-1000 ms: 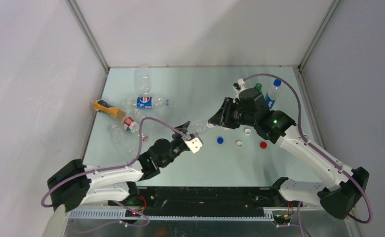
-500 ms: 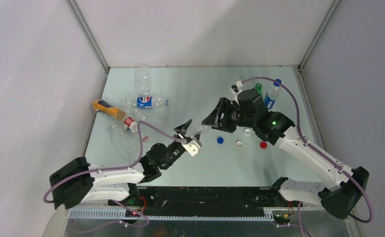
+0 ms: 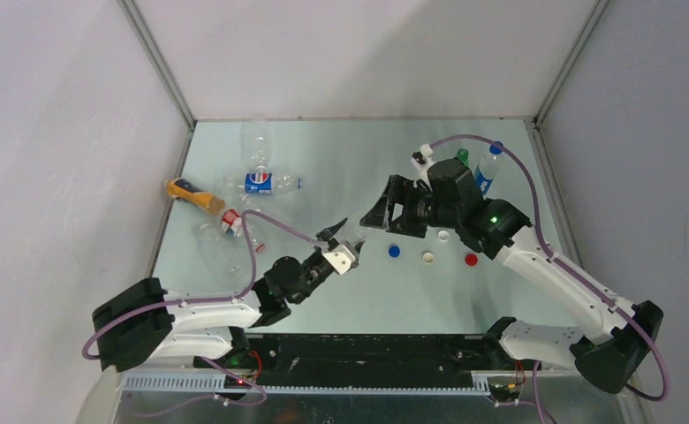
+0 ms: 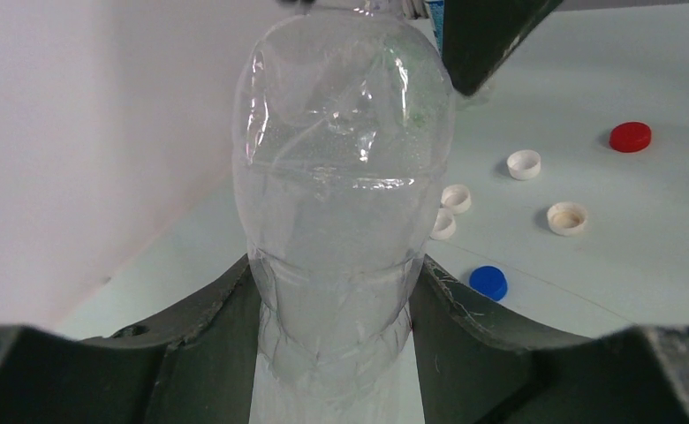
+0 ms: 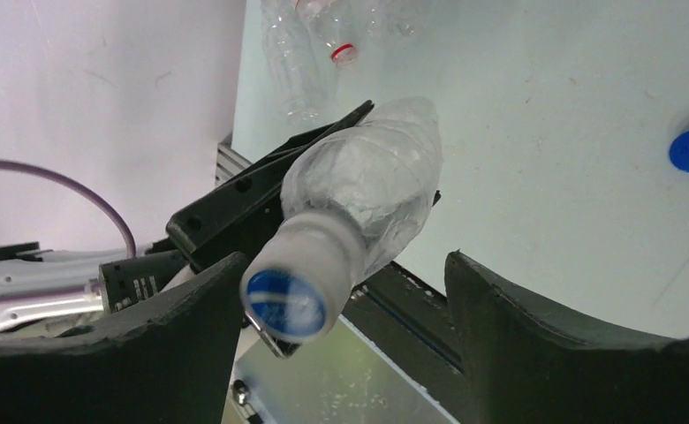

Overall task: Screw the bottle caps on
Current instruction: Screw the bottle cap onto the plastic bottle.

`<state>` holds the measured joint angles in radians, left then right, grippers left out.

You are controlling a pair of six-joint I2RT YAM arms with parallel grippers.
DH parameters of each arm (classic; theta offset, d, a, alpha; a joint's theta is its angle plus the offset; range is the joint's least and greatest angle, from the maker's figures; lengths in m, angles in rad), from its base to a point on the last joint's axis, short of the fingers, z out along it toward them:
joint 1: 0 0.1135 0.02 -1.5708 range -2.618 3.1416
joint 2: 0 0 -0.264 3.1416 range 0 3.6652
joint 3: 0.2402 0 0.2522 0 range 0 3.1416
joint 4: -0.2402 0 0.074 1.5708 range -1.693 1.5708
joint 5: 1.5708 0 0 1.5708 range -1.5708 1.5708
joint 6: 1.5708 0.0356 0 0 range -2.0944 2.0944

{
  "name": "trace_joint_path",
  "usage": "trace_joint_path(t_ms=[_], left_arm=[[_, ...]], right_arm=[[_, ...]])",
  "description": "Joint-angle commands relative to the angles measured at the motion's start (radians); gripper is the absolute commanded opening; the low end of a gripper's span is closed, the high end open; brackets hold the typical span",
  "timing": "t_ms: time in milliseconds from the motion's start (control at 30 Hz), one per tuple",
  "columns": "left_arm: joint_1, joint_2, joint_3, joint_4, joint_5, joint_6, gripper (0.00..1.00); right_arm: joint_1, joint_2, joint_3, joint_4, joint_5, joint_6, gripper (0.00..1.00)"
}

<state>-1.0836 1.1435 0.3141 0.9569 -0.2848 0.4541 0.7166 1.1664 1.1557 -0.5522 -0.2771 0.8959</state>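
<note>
The left gripper (image 3: 340, 244) was clenched on the lower body of a clear bottle (image 4: 341, 203). Its dark fingers (image 4: 208, 309) pressed against the bottle's sides and held it above the table (image 3: 341, 159), near the middle, with the neck angled toward the right arm. A fitted blue cap (image 5: 283, 304) sat on the bottle's mouth. The right gripper (image 3: 383, 212) was released, its jaws spread wide on either side of the capped neck. In the right wrist view the cap lay just beside one finger and well apart from the other; whether it touched the near finger could not be told.

Several caps lay loose on the table, just right of the held bottle: a loose blue cap (image 3: 394, 251), a cream cap (image 3: 427, 257), a red cap (image 3: 471, 260) and a white cap (image 3: 443, 235). The left wrist view showed two more white caps (image 4: 450, 212) lying close together.

Near the far right corner a blue-labelled bottle (image 3: 487, 170) stood upright with a blue cap on it. A green bottle (image 3: 462, 157) stood just beside it, mostly hidden behind the right arm. On the left side an orange-yellow bottle (image 3: 191, 194), a Pepsi-labelled bottle (image 3: 261, 183), a red-labelled bottle (image 3: 228, 221) and an unlabelled bottle (image 3: 254, 137) lay on their sides.
</note>
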Motion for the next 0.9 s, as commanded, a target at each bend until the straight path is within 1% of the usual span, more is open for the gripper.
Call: trace_joint_path(t_ms=[0,133,167,233,300,333,367,467,567,600,667,733,867], left_arm=[[0.009,0.000,0.028,-0.020,0.019,-0.136,0.00],[0.053,-0.027,0.045,-0.092,0.094,-0.242,0.00],[0.060,-0.039,0.046,-0.102,0.128,-0.254,0.00],[0.084,-0.061,0.055,-0.132,0.193,-0.291,0.00],[0.106,-0.087,0.076,-0.175,0.257,-0.328,0.00],[0.119,-0.096,0.083,-0.210,0.307,-0.350,0.00],[0.125,-0.115,0.100,-0.230,0.329,-0.360,0.00],[0.148,-0.152,0.127,-0.319,0.428,-0.396,0.00],[0.167,-0.185,0.158,-0.392,0.502,-0.437,0.00],[0.175,-0.191,0.164,-0.407,0.529,-0.445,0.00],[0.179,-0.195,0.182,-0.444,0.562,-0.481,0.00],[0.180,-0.195,0.197,-0.470,0.586,-0.494,0.00],[0.180,-0.197,0.212,-0.497,0.615,-0.503,0.00]], right_arm=[[-0.013,-0.050,0.081,-0.041,-0.013,-0.133,0.84],[-0.042,-0.085,0.102,-0.072,-0.060,-0.267,0.90],[-0.052,-0.098,0.104,-0.073,-0.100,-0.291,0.97],[-0.085,-0.120,0.105,-0.072,-0.163,-0.373,0.99],[-0.120,-0.139,0.105,-0.071,-0.214,-0.464,0.99],[-0.143,-0.150,0.105,-0.064,-0.237,-0.526,0.99],[-0.153,-0.156,0.105,-0.060,-0.278,-0.565,0.99],[-0.181,-0.181,0.106,-0.040,-0.305,-0.724,0.98],[-0.193,-0.182,0.128,-0.038,-0.338,-0.849,0.95],[-0.198,-0.172,0.139,-0.054,-0.350,-0.915,0.93],[-0.201,-0.156,0.179,-0.086,-0.396,-0.995,0.88],[-0.203,-0.150,0.212,-0.105,-0.444,-1.070,0.85],[-0.201,-0.154,0.241,-0.119,-0.543,-1.173,0.84]])
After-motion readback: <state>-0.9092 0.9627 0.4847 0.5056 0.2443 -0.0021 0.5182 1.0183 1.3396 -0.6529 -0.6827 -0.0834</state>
